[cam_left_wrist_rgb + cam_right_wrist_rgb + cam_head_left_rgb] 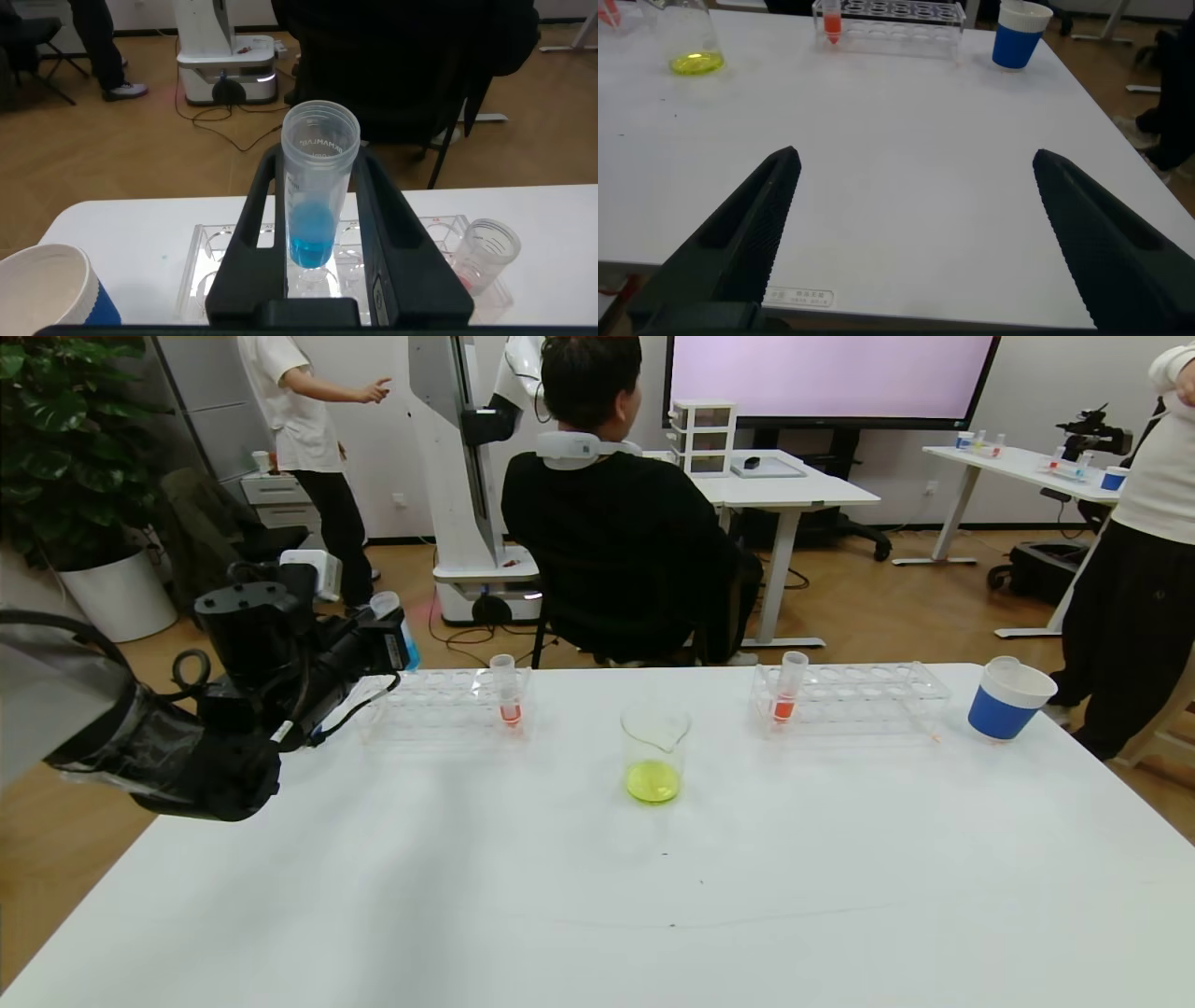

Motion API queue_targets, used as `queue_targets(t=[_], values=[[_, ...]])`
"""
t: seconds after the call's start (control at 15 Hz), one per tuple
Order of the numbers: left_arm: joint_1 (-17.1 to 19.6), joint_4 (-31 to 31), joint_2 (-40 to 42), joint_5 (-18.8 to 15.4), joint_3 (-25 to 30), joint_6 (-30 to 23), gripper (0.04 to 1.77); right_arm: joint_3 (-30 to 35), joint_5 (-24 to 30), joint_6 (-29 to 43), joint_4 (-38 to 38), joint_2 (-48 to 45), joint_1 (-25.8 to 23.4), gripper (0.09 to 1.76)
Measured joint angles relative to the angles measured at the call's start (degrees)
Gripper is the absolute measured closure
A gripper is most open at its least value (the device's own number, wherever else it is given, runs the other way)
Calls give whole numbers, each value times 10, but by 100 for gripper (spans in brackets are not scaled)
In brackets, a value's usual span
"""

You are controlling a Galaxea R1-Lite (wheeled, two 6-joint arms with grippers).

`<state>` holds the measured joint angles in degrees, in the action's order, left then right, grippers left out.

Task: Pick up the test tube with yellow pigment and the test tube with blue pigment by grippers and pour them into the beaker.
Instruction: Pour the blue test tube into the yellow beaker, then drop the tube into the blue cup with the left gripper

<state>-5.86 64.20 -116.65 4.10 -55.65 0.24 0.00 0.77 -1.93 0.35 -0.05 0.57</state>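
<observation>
My left gripper [318, 247] pinches the blue tube [316, 201] upright, cyan liquid filling its lower part, raised over the left rack [439, 705] near the table's [597, 896] far left edge. Right of it, the beaker [654, 752] stands mid-table with yellow-green liquid at the bottom, bare white surface all around. My right gripper [910, 233] hangs spread wide above the near right table, well apart from the cup [1020, 35]

Embossed lettering inside rim of test tube with blue pigment [319, 191], mirrored, not legible.
</observation>
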Motion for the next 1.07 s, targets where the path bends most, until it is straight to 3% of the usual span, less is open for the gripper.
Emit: queue_targets(t=[0.13,0.27,0.53,0.73,1.07], values=[[-13,-1,1,-1,-19,2,135,0,0,0,0,0,0,11],[-31,-10,1,-15,-48,39,135,0,0,0,0,0,0,11],[-77,-33,0,-132,-101,98,135,0,0,0,0,0,0,11],[-134,-47,-6,-175,-130,111,135,0,0,0,0,0,0,11],[-210,-57,-18,-221,-140,244,135,0,0,0,0,0,0,11]])
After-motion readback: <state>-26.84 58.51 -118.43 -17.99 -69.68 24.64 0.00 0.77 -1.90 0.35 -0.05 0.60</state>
